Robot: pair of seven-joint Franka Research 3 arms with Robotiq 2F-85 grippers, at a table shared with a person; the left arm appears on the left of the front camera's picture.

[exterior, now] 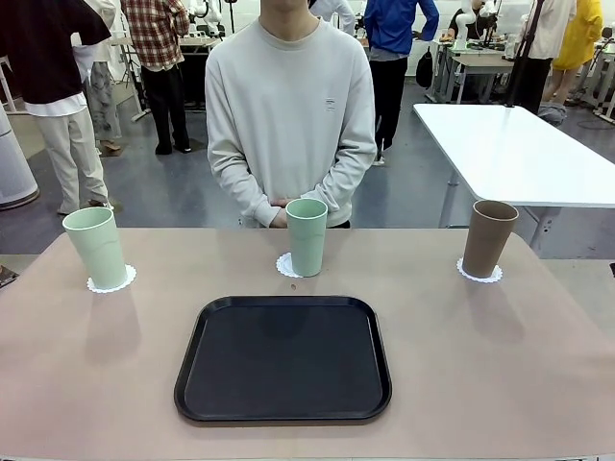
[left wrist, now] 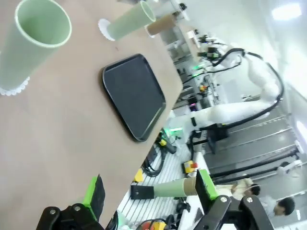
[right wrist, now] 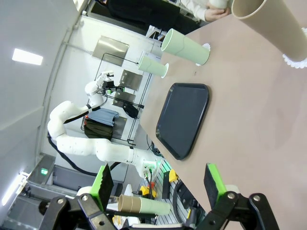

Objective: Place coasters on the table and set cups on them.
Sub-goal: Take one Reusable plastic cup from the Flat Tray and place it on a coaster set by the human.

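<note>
1. The beige-pink table fills the lower half of the front view, with a black tray lying flat at bottom centre.
2. At the left of the frame, a mint green cup stands upright on a lacy white coaster whose scalloped edge peeks out around its base.
3. At centre, just above the tray's far edge, a second mint cup stands on its own coaster, the paper showing mostly to the cup's left.
4. At the right, the brown-tan cup stands upright on the third coaster. The three cups are well apart, in a rough row across the table.
5. A person in a pale grey sweatshirt stands at upper centre behind the middle cup, hands clasped low at the table edge.
6. In the left wrist view, the left gripper sits at the bottom, jaws spread wide with nothing between the green pads, off the table's near edge. A mint cup shows at upper left, the tray at centre.
7. In the right wrist view, the right gripper sits at the bottom, jaws likewise wide and holding nothing. The brown cup lies at upper right, the tray at centre.
</note>
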